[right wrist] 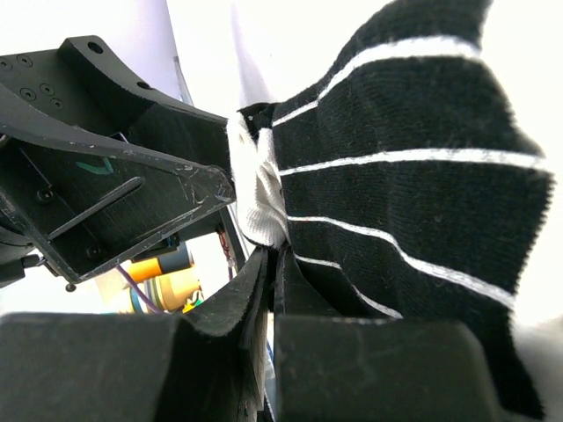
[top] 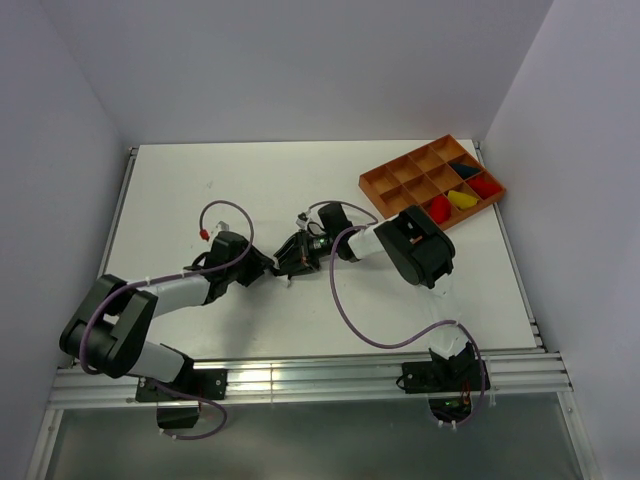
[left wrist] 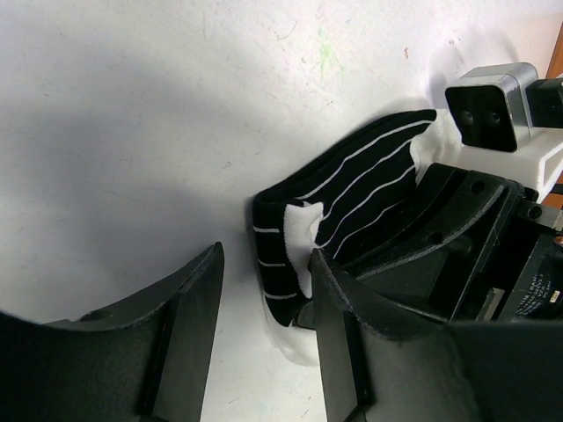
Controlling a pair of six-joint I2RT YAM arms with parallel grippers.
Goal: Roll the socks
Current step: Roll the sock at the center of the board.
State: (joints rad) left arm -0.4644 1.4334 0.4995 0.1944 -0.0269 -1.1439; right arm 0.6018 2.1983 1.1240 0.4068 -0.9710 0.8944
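The striped sock (right wrist: 413, 202) is being pinched by the right gripper (right wrist: 268, 259), fingers pressed together on the fabric. The left gripper (left wrist: 264, 264) is being closed, now half open, the sock's white patch just ahead of it. Farther off, an orange tray (top: 400, 185) is being carried by the bench (top: 250, 180).

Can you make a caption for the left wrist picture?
Right gripper pinches the striped sock; open left gripper hovers beside it.

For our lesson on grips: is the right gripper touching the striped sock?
Touching. The right wrist view shows the right gripper shut, with a fold of the striped sock pinched between its two fingers and the fabric coming out right at their tips.
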